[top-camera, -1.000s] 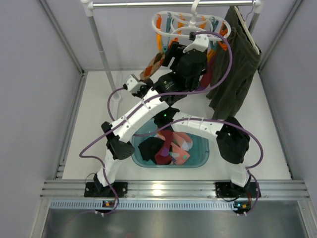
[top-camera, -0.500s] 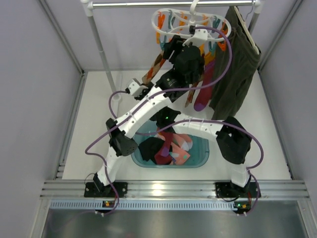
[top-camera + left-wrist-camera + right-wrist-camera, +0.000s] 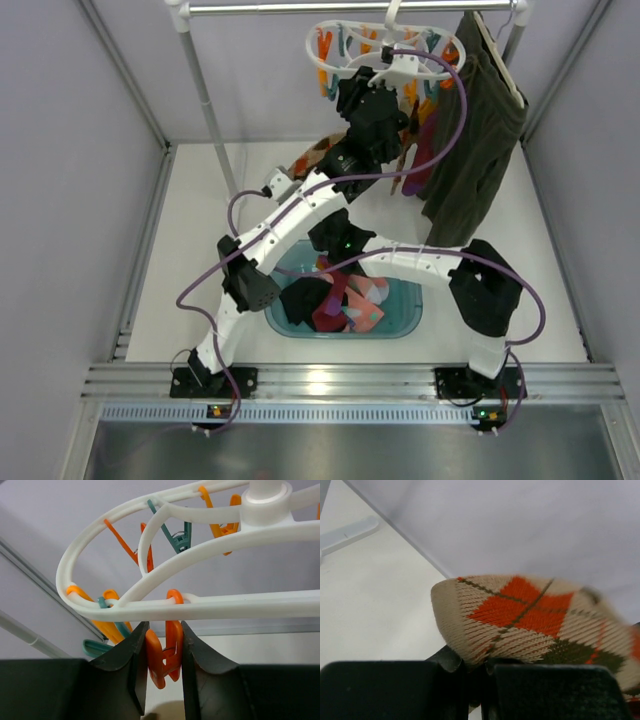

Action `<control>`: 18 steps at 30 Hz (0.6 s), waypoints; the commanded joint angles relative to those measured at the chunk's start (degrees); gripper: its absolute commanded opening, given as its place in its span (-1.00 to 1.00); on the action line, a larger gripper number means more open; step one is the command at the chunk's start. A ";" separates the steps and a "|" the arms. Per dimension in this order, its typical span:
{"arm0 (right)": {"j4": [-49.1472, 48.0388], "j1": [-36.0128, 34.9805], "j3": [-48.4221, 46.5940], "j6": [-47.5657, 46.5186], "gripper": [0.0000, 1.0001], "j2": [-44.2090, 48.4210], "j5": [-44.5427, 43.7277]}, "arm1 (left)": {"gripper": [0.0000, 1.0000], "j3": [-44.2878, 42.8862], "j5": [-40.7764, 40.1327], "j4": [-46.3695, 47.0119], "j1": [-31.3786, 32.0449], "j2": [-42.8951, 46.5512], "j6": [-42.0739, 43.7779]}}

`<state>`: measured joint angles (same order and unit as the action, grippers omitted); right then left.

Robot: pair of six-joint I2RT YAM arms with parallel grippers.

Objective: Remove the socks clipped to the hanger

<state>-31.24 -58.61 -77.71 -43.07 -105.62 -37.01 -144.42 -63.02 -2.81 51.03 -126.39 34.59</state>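
The white ring hanger (image 3: 312, 45) hangs from the top rail, with orange and teal clips; it fills the left wrist view (image 3: 235, 605). My left gripper (image 3: 366, 92) is raised to it and, in its wrist view (image 3: 163, 630), is shut on an orange clip (image 3: 173, 650), squeezing it. My right gripper (image 3: 472, 667) is shut on the edge of a tan, orange and brown argyle sock (image 3: 530, 615). From above, that sock (image 3: 308, 160) shows beside the left arm, and the right gripper shows out from under that arm. A purple and red sock (image 3: 420, 150) hangs from the hanger.
A teal basket (image 3: 412, 300) with several socks in it sits between the arm bases. A dark olive garment (image 3: 480, 130) hangs on a pale hanger to the right of the ring hanger. A white rack pole (image 3: 205, 100) stands at the back left.
My left gripper has risen and moved back to the hanger's clips. The argyle sock has dropped lower on the left. The purple sock has swung back toward the hanger.
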 commanded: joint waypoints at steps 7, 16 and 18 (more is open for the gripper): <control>-4.87 -1.33 6.33 0.61 -1.00 5.42 6.78 | -1.00 2.90 3.35 4.21 -0.84 3.86 -3.03; -1.47 -1.33 19.25 13.34 -1.00 23.51 16.69 | -0.07 20.21 11.15 0.09 2.06 18.70 -17.33; 4.57 -1.16 20.49 15.90 -1.00 27.21 19.34 | -0.01 22.33 12.57 -0.26 2.24 20.91 -19.37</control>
<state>-29.80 -59.11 -57.74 -34.26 -86.15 -24.60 -124.42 -53.78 -2.13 52.69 -112.01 22.33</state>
